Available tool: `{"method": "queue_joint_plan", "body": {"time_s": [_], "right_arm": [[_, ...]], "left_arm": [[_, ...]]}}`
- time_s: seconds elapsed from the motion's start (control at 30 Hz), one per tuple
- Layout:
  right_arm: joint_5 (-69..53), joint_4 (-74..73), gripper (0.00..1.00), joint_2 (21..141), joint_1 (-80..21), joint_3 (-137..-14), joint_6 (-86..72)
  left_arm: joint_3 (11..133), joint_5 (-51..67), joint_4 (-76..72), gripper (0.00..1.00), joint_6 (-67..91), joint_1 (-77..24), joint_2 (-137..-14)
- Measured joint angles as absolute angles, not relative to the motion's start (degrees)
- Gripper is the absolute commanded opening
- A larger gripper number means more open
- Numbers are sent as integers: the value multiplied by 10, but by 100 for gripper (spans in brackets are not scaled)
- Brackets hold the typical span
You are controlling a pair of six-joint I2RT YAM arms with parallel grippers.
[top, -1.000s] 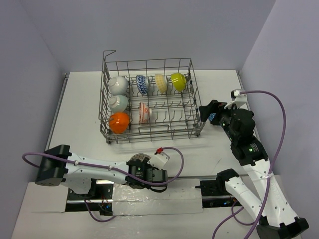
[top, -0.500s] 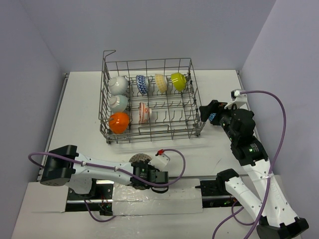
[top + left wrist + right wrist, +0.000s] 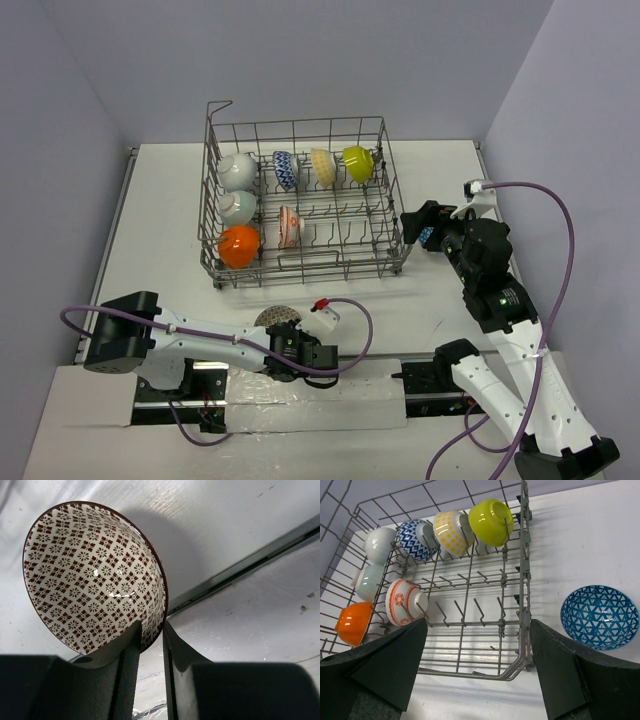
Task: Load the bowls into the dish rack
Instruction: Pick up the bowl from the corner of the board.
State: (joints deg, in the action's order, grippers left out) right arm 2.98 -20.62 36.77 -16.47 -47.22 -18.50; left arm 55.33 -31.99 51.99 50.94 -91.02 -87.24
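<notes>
The dish rack [image 3: 310,270] stands at the table's middle back. In it stand several bowls on edge: white [image 3: 238,171], blue-white [image 3: 286,170], pale yellow [image 3: 322,166], lime [image 3: 358,163], a second white [image 3: 238,207], red-white [image 3: 290,226] and orange [image 3: 239,246]. Near the front edge my left gripper [image 3: 151,635] is closing on the rim of a dark-patterned bowl [image 3: 90,570], one finger inside and one outside; the bowl is upright. My right gripper [image 3: 477,625] hangs open by the rack's right front corner. A blue-patterned bowl [image 3: 599,617] lies on the table right of the rack.
The rack [image 3: 522,580] has free tines in its right half and front row. A metal rail [image 3: 250,562] runs along the table's near edge in front of the patterned bowl. Walls close in the table on the left, back and right.
My left gripper has been closing on the patterned bowl's rim, and the left arm has shifted slightly. The right arm has stayed in place.
</notes>
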Motion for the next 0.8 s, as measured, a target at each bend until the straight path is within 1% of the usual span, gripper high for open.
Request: {"method": "queue_joint_plan", "body": {"time_s": [0.1, 0.2, 0.3, 0.4, 0.8], "right_arm": [[32, -206, 90, 368, -165, -472, -185], [35, -206, 90, 367, -165, -472, -185], [36, -206, 90, 366, -165, -472, -183], [37, -206, 90, 366, -165, -472, -183], [41, -206, 90, 366, -165, -472, -183]], "left_arm": [[556, -323, 521, 27, 509, -910, -878], [559, -325, 523, 20, 509, -910, -879], [570, -328, 531, 8, 514, -912, -879], [587, -328, 542, 0, 522, -920, -879], [667, -332, 581, 0, 537, -947, -876]]}}
